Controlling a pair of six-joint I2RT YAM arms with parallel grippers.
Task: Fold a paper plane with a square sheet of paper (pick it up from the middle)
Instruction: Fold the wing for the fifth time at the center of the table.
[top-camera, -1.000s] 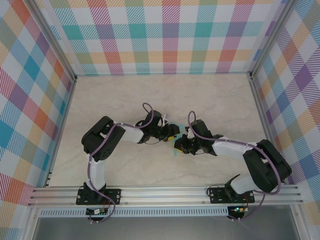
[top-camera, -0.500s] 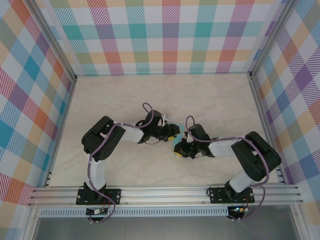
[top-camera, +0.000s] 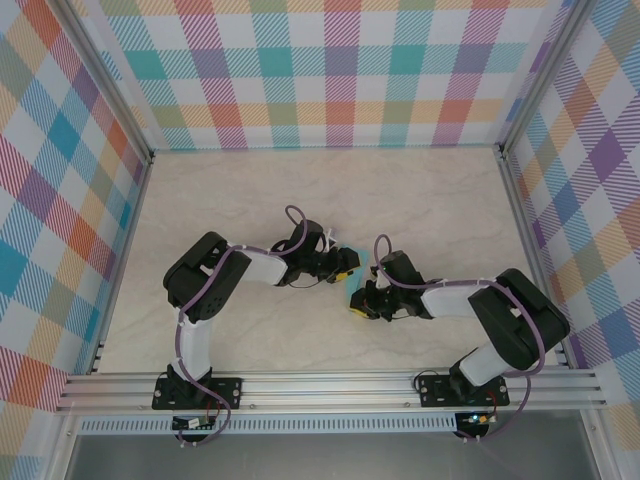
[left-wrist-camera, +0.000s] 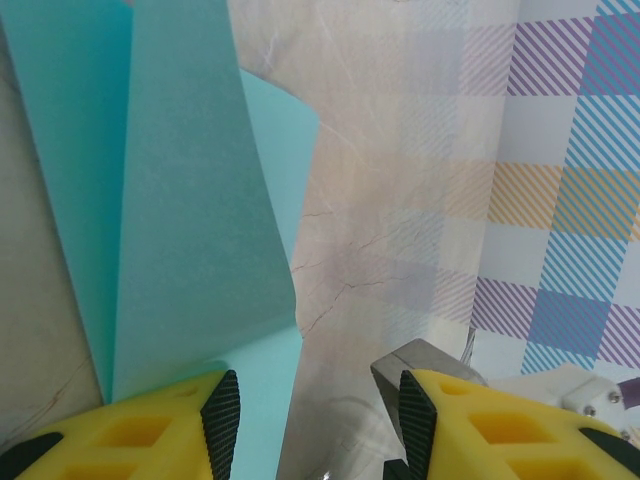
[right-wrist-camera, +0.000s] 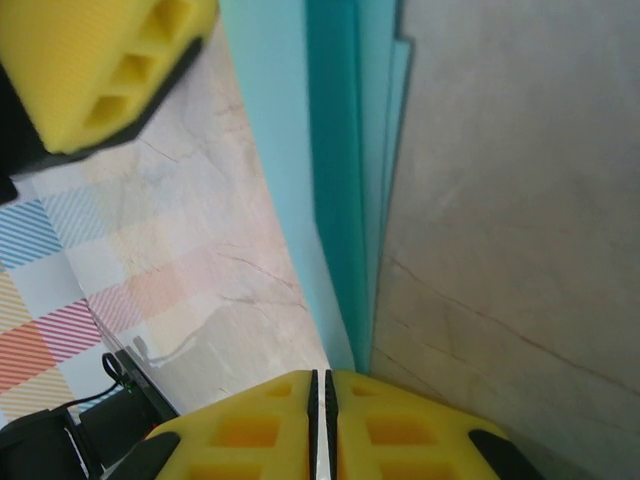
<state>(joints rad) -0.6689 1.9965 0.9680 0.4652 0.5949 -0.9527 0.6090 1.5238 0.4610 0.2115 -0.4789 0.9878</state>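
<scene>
Turquoise paper (top-camera: 353, 284) lies folded in layers at the middle of the table (top-camera: 250, 200) — the left gripper (left-wrist-camera: 310, 400) stands half open at its left side. To its right, the right gripper (right-wrist-camera: 322, 385) is pinched narrow on the long folded edge, which runs straight away from it.

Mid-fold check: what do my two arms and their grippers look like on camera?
The left arm and right arm have white links between bulky black joints, each trailed by a purple cable. The left gripper and right gripper have chunky yellow fingers with hollow cells and black trim.
</scene>
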